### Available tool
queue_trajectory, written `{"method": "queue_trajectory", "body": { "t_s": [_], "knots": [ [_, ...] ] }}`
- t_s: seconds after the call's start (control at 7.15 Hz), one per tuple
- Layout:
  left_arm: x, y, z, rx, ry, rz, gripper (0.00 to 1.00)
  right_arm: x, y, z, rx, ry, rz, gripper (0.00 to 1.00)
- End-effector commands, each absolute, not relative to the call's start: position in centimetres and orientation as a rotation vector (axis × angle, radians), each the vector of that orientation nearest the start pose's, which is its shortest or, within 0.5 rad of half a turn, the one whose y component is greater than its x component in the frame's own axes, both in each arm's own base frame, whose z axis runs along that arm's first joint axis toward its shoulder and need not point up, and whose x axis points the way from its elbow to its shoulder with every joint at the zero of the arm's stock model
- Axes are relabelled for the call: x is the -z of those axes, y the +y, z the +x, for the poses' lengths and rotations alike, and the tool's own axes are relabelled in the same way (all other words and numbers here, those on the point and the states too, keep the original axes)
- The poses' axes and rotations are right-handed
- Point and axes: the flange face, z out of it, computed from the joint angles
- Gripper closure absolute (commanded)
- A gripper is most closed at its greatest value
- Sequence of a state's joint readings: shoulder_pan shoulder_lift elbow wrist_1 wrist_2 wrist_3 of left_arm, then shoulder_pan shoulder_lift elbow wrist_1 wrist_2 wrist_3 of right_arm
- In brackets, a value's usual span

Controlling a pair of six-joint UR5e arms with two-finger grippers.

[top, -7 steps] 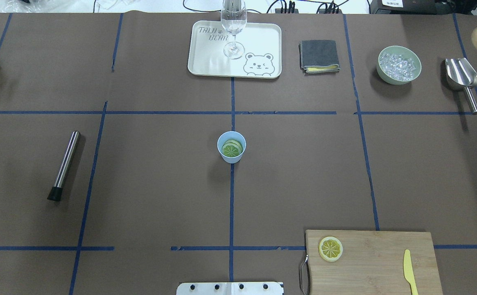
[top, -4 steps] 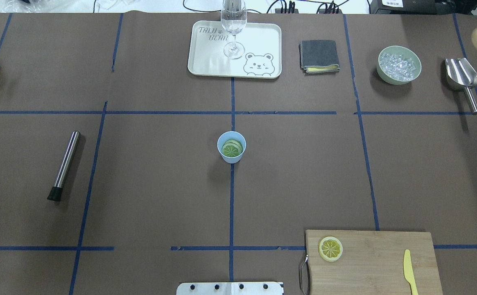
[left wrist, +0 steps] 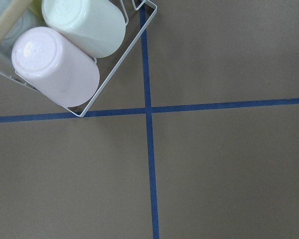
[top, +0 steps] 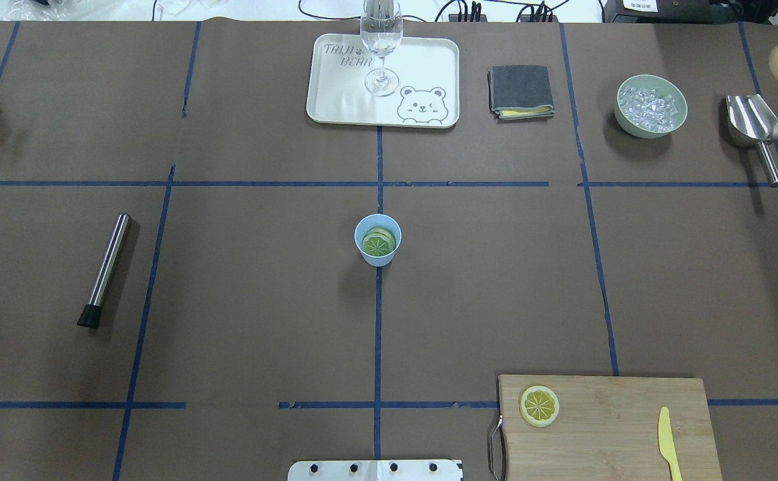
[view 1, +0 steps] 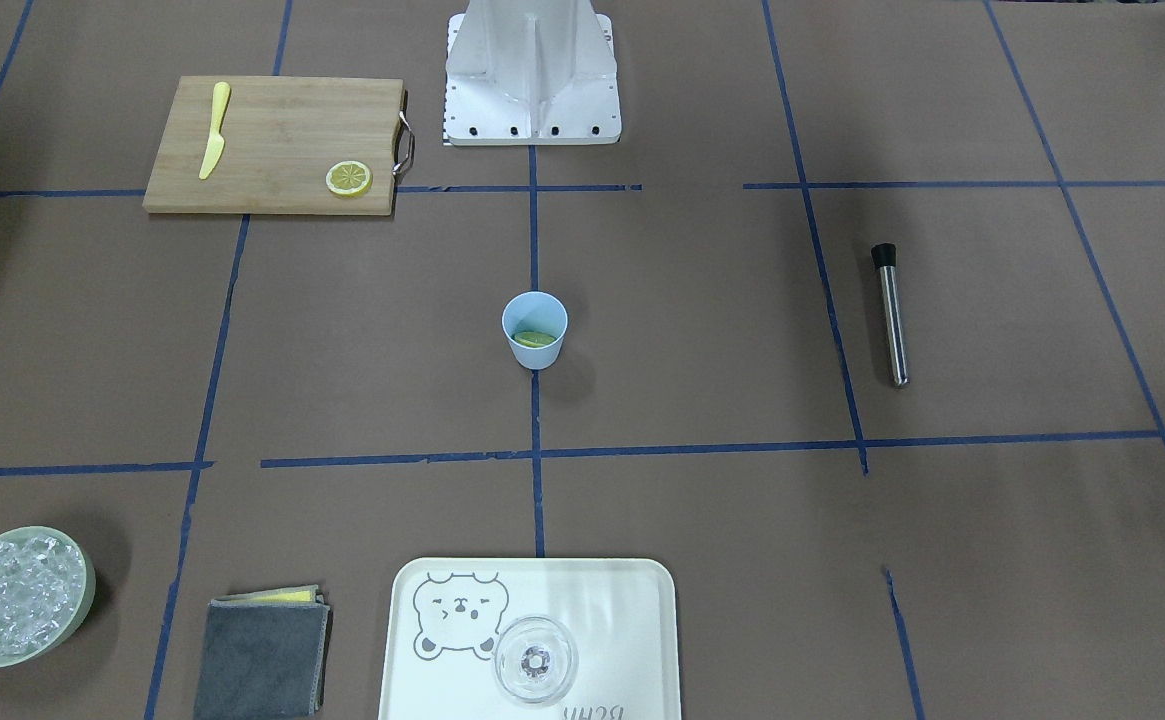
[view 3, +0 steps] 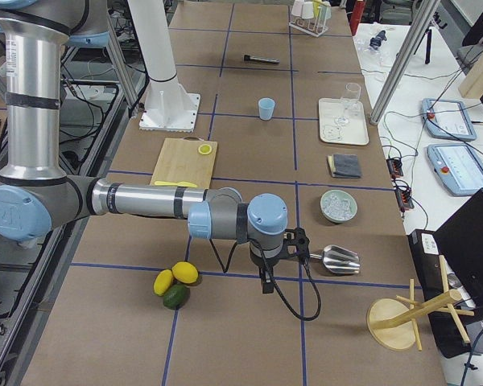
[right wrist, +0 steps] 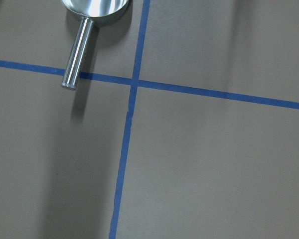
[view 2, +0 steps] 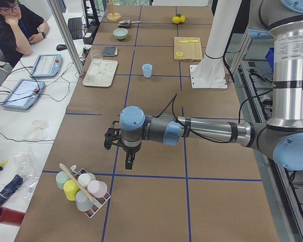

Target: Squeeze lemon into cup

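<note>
Brown paper crossed with blue tape covers the counter [view 1: 702, 330].

Front-facing view: the cup [view 1: 535, 330] stands at the centre with green slices [view 1: 534, 339] inside. The lemon [view 1: 349, 179] lies at 10 o'clock from it, flat on a cutting board [view 1: 272, 145], well apart from the cup.

Overhead view: the lemon [top: 539, 405] lies between 4 and 5 o'clock from the cup [top: 377, 240]. No arm shows in this view or the front-facing one.

Left side view: only here does the left arm [view 2: 207, 132] appear, reaching out near a rack of upturned cups [view 2: 81, 189]. I cannot tell whether the left arm's jaws are spread or pressed together.

Right side view: the right arm [view 3: 145, 199] ends near a metal scoop [view 3: 338, 259]. I cannot tell the state of the right arm's jaws either.

Left wrist view: a pink cup [left wrist: 55, 67] sits in the rack at 10 o'clock.

Right wrist view: the scoop's handle [right wrist: 78, 55] shows at 11 o'clock.
</note>
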State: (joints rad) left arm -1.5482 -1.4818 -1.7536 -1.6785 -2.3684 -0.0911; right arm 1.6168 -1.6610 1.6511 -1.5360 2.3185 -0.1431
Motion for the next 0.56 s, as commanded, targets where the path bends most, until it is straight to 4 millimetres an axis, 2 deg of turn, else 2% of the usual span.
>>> {"method": "queue_trajectory", "body": {
  "t_s": [0.0,0.14,0.42],
  "knots": [
    [-58.52,-46.84,-5.08,-0.030,0.811,0.171,0.00,-66.05,-45.17,8.64,0.101,-0.743,0.094,0.00],
    [-57.83,-46.84,-5.08,-0.035,0.811,0.184,0.00,-65.96,-45.19,8.64,0.101,-0.743,0.096,0.00],
    [-57.77,-46.69,-5.09,-0.035,0.811,0.183,0.00,-66.05,-45.25,8.57,0.098,-0.744,0.092,0.00]
  ]
}}
